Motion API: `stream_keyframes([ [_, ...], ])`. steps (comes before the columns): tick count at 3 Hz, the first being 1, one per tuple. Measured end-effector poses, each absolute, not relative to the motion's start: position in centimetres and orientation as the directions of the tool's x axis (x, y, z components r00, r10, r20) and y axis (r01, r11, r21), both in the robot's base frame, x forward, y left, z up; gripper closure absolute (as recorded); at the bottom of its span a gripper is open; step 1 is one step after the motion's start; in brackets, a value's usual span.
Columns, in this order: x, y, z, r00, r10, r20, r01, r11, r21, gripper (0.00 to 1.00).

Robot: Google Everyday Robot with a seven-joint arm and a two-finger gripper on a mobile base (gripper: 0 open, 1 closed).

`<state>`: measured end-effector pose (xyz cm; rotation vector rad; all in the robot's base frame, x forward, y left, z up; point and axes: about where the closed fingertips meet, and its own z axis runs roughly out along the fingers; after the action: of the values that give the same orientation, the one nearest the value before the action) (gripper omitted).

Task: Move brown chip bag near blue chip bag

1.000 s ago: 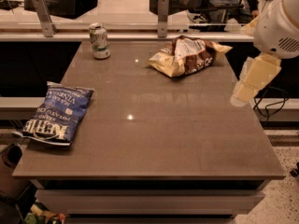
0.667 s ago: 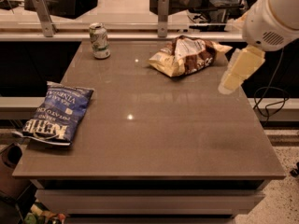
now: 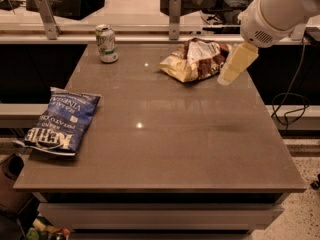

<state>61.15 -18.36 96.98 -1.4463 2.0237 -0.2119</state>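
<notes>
The brown chip bag (image 3: 194,59), wrinkly tan-yellow with dark brown and white panels, lies at the back right of the table. The blue chip bag (image 3: 64,120), flat and dark blue with white lettering, lies at the table's left edge near the front. My gripper (image 3: 235,65) hangs from the white arm at the upper right, just right of the brown bag and above the table, holding nothing.
A green and white soda can (image 3: 107,43) stands at the back left of the grey table (image 3: 165,149). A rail with metal posts (image 3: 174,10) runs behind the table. A cable hangs off to the right (image 3: 295,99).
My gripper has moved left and toward the back, from off the table's right edge to just beside the brown bag. Both bags and the can have not moved.
</notes>
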Motion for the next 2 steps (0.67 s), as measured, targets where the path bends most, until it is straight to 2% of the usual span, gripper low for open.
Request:
stream_keyframes([
  [2,66.2,-17.8,94.7,-0.165,-0.922,-0.351,-0.803,0.332,-0.495,0.00],
])
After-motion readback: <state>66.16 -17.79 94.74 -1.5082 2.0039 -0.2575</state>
